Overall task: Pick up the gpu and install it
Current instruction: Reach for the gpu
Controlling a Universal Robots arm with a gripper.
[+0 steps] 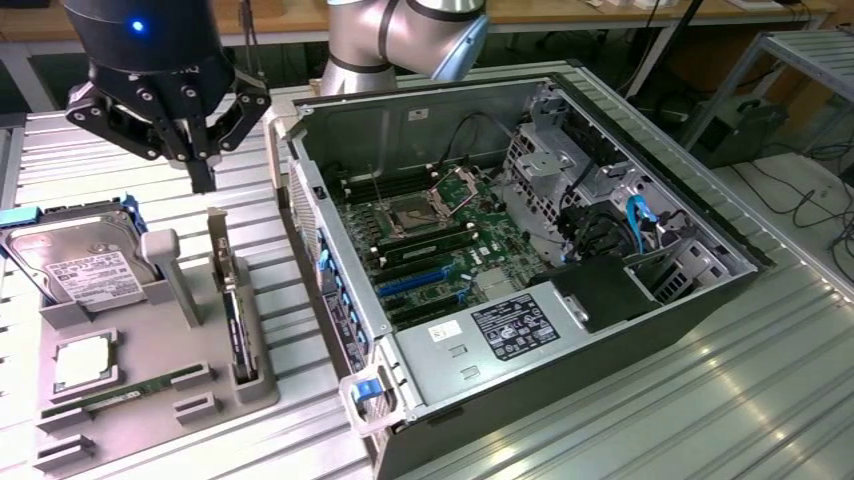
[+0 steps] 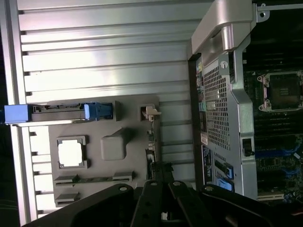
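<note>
The gripper [image 1: 203, 172] hangs at the exterior view's upper left with its two dark fingers pressed together into a single point. There is nothing between them and they touch nothing. The tip sits in the air above the far end of the gpu [image 1: 236, 322], clear of it. The gpu stands on its long edge in a narrow slot along the side of the gray tray [image 1: 160, 345] nearest the open computer case [image 1: 400, 125]. From here it looks like a thin dark strip, and in the wrist view [image 2: 152, 142] a pale metal bracket shows at one end. The tray also holds a hard drive [image 1: 80, 270], a CPU [image 1: 83, 362] and a RAM stick [image 1: 127, 392].
</note>
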